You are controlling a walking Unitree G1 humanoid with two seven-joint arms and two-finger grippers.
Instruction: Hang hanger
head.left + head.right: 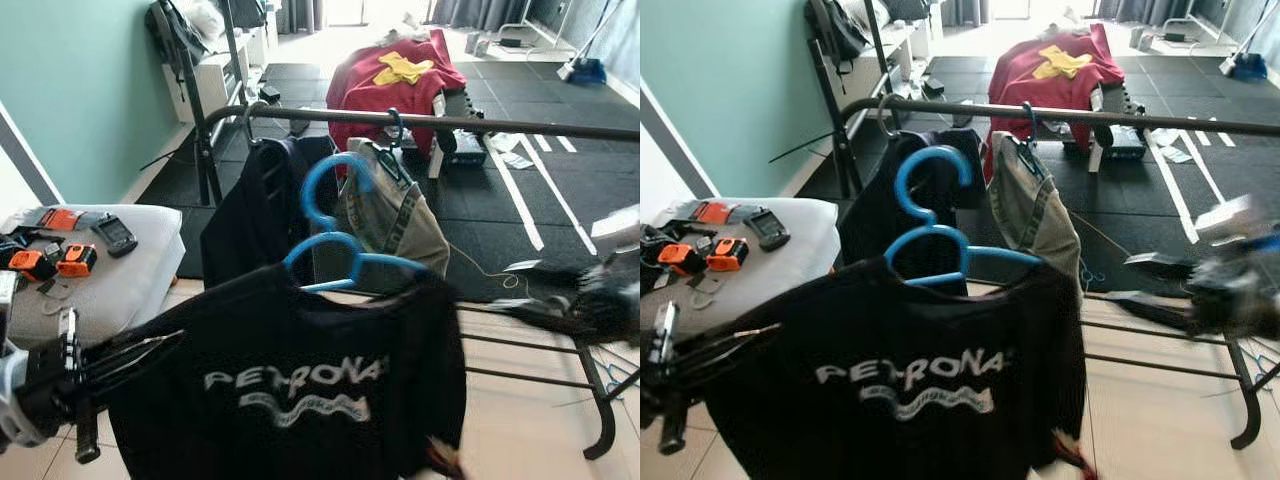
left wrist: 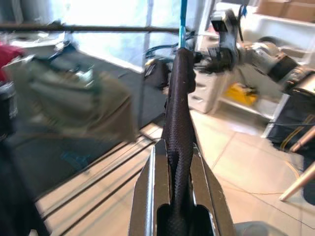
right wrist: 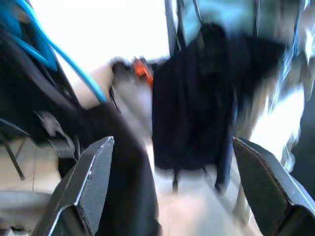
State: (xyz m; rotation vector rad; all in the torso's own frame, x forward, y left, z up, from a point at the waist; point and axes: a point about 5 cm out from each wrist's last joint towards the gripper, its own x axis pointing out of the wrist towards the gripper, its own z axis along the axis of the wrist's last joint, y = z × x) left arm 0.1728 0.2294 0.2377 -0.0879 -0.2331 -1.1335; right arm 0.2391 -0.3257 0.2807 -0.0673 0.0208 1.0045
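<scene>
Left gripper: your left gripper (image 2: 178, 196) sits low on your left, its two fingers (image 2: 147, 196) pressed onto the sleeve edge of the black T-shirt (image 1: 300, 380), pinching the fabric between them.

Black T-shirt: it hangs right in front of you on the blue hanger (image 1: 330, 250), white lettering facing you, sleeve stretched out toward your left gripper.

Blue hanger: you see its shoulders poking out of the shirt collar and its hook (image 1: 925, 175) raised upright, in front of and below the rack rail (image 1: 480, 123); the hook is not over the rail.

Right gripper: your right gripper (image 1: 560, 300) is out on your right, level with the shirt's shoulder and blurred; in the wrist view its fingers (image 3: 88, 187) are spread wide with nothing between them.

Side surface: on your left a white padded surface (image 1: 140, 270) carries orange-and-black devices (image 1: 75, 260) and a dark handset (image 1: 115, 235).

Rack: beyond the shirt, the rail already carries a dark navy garment (image 1: 260, 200) and, beside it, a khaki garment (image 1: 400, 220) on a dark hook.

Far floor: well behind the rack, a red cloth (image 1: 390, 85) with a yellow piece (image 1: 403, 68) on top lies over something low on the black floor mats (image 1: 500, 200).

Wall: a teal wall (image 1: 80, 90) runs along your left.
</scene>
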